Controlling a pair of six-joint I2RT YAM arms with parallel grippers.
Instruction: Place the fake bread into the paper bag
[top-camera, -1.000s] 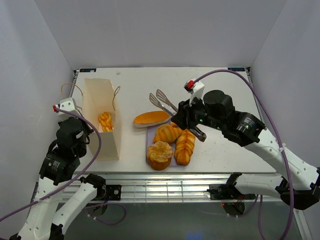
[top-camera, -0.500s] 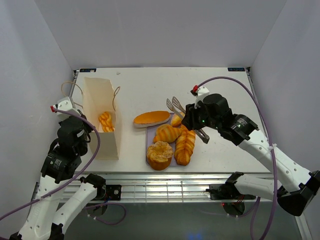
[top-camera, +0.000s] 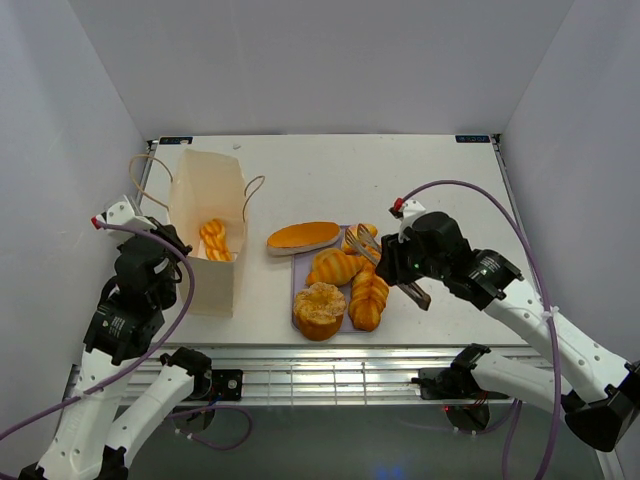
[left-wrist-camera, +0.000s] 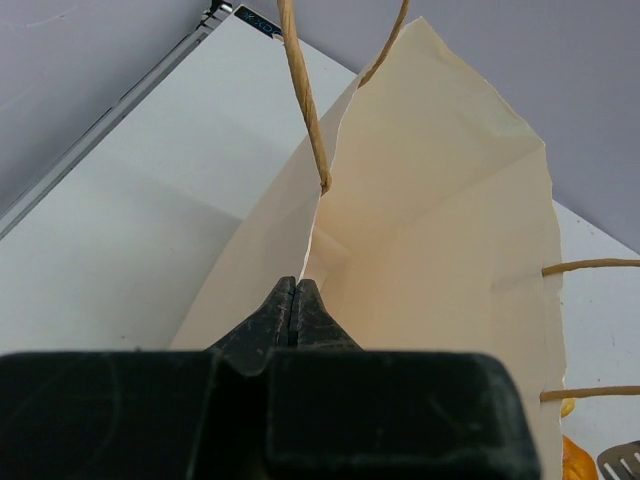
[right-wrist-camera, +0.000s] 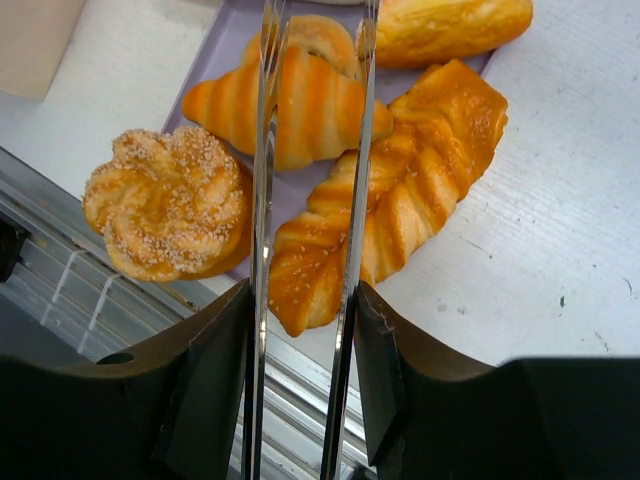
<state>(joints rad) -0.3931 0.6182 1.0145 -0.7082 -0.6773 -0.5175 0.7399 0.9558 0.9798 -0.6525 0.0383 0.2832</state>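
Note:
The paper bag (top-camera: 214, 290) lies at the left with its mouth lifted, and one fake bread piece (top-camera: 213, 240) shows inside. My left gripper (left-wrist-camera: 295, 296) is shut on the bag's near rim (left-wrist-camera: 440, 230). On the lavender tray (right-wrist-camera: 215, 60) lie a croissant (right-wrist-camera: 300, 105), a braided loaf (right-wrist-camera: 420, 190) and a seeded round bun (right-wrist-camera: 165, 205). A long flat loaf (top-camera: 303, 236) rests at the tray's far edge. My right gripper (right-wrist-camera: 303, 300) holds silver tongs (right-wrist-camera: 265, 150), whose two arms hang apart above the croissant and braided loaf.
The bag's cord handles (left-wrist-camera: 300, 90) loop out at its mouth. The table's front rail (top-camera: 330, 355) runs just below the tray. White walls close in on both sides. Another small bun (top-camera: 352, 240) sits behind the croissant under the tong tips.
My left gripper has shut on the bag's rim and the bag's mouth has risen. My right gripper has lowered the tongs toward the tray.

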